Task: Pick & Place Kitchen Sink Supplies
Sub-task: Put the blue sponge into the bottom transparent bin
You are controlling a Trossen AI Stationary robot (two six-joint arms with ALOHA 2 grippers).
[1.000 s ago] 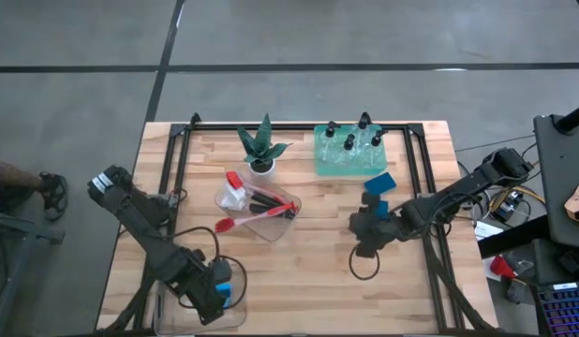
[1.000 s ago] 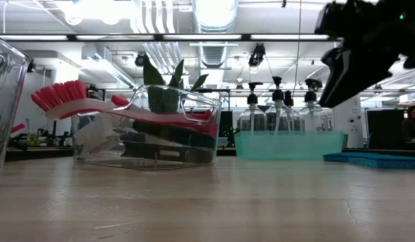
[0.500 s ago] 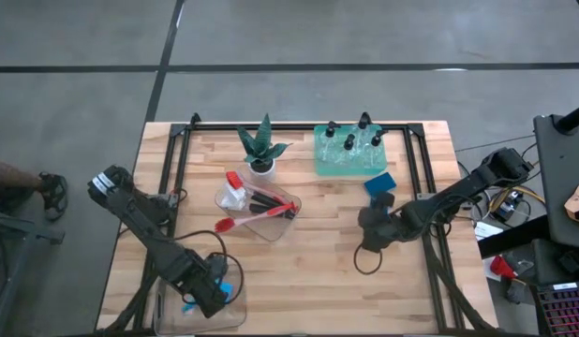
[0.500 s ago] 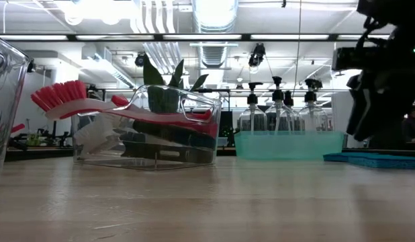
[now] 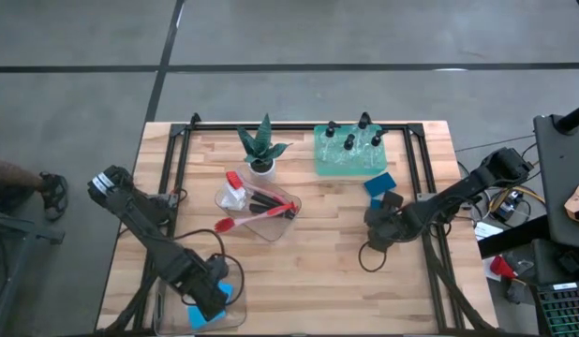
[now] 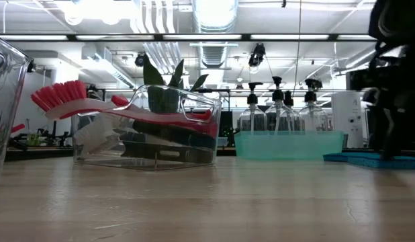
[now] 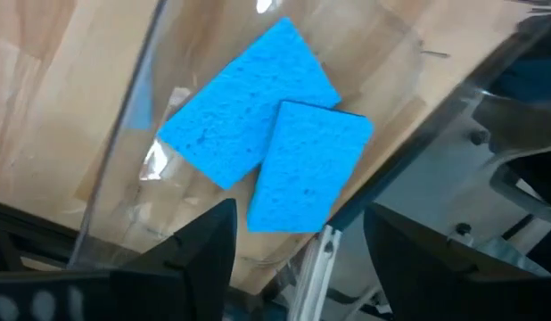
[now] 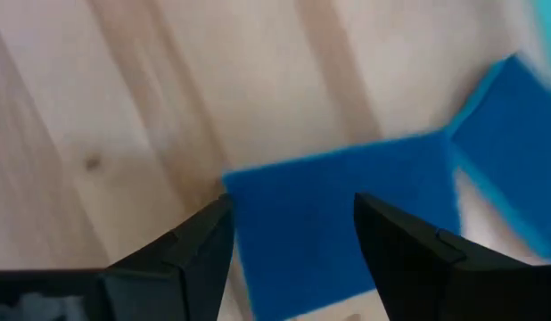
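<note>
Sponges are split between two places. Two blue sponges [image 7: 275,152] lie in the clear bin [image 5: 235,318] at the near left corner of the table [image 5: 308,271], one overlapping the other, and the left gripper [image 7: 298,254] hangs just above them with its fingers spread and nothing between them. Another sponge [image 8: 338,214] lies flat on the wood at the right, with a fourth sponge [image 5: 379,183] beside it on the far side. The right gripper [image 8: 293,241] sits low over the nearer of the two, fingers apart, one at its edge and the other over its middle, not pinching it. Four small bottles [image 5: 350,140] stand in the green tray [image 5: 334,168] at the far edge. Red brushes [image 5: 247,219] rest across a second clear bin [image 5: 282,229] mid-table, next to a potted plant [image 5: 262,150].
</note>
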